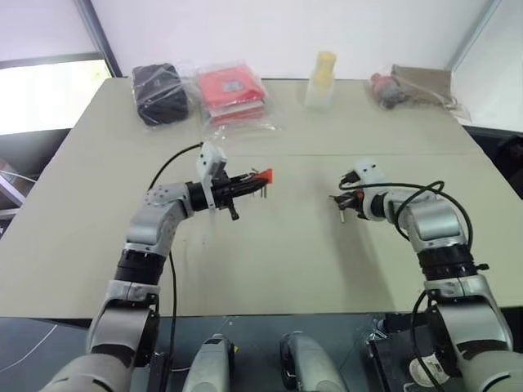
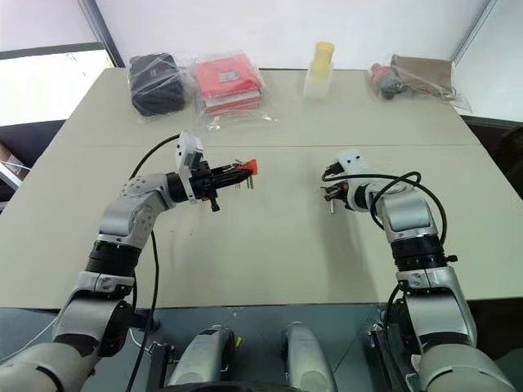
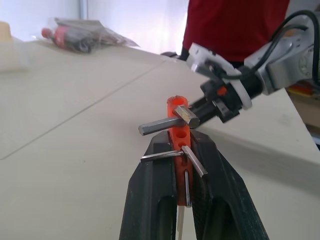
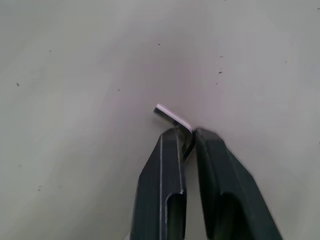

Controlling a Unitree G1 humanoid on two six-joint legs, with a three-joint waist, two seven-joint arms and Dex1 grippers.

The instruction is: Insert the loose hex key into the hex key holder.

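My left gripper (image 1: pixel 253 181) is shut on the orange-red hex key holder (image 3: pixel 178 131), held above the table left of centre; several short metal keys stick out of it. In the left wrist view the holder sits between the two black fingers (image 3: pixel 150 195). My right gripper (image 1: pixel 337 201) hovers over the table to the right, shut on the loose hex key (image 4: pixel 173 118), a thin grey L-shaped rod whose short leg juts past the fingertips. In the head views the key (image 2: pixel 331 207) hangs down from the gripper tips. A gap of bare table separates the two grippers.
At the table's far edge lie a black wrapped bundle (image 1: pixel 160 94), a red plastic-wrapped packet (image 1: pixel 232 91), a pale yellow-capped bottle (image 1: pixel 321 80) and a bagged brown item (image 1: pixel 415 87). A person in red (image 3: pixel 235 25) stands beyond the table.
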